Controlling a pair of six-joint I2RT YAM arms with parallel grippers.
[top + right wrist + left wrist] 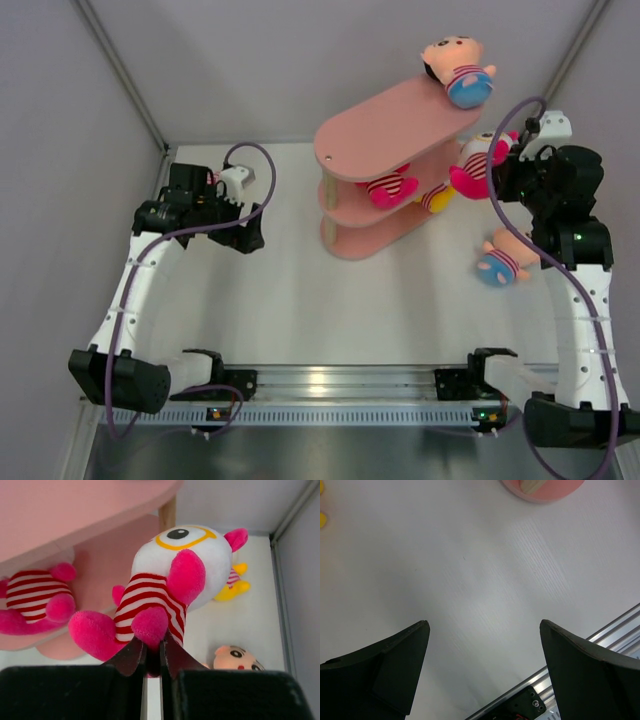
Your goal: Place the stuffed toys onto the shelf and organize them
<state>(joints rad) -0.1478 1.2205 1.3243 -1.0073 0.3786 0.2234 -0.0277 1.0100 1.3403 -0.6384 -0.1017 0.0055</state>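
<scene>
Robotics lab, enclosed test cell. Evidence: white tabletop (280, 290) boxed in on left, far + right sides by plain grey panels (60, 150) on metal frame struts (120, 70). Alu rail (340, 380) runs along near edge. Left arm (125, 290) & right arm (580, 300) mounted on it, purple cables (262, 165) looped off both. Toward far-right corner: pink shelf (390, 130) w/ stuffed toys (460, 70) on + beside it.

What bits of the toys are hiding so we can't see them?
Top view: the shelved pink toy's head hides under the shelf's top board, and most of the yellow toy under the middle board.
Right wrist view: the peach toy's body is behind the right gripper, which grips the held pink toy.
Left wrist view: the top edge cuts off the shelf.
</scene>
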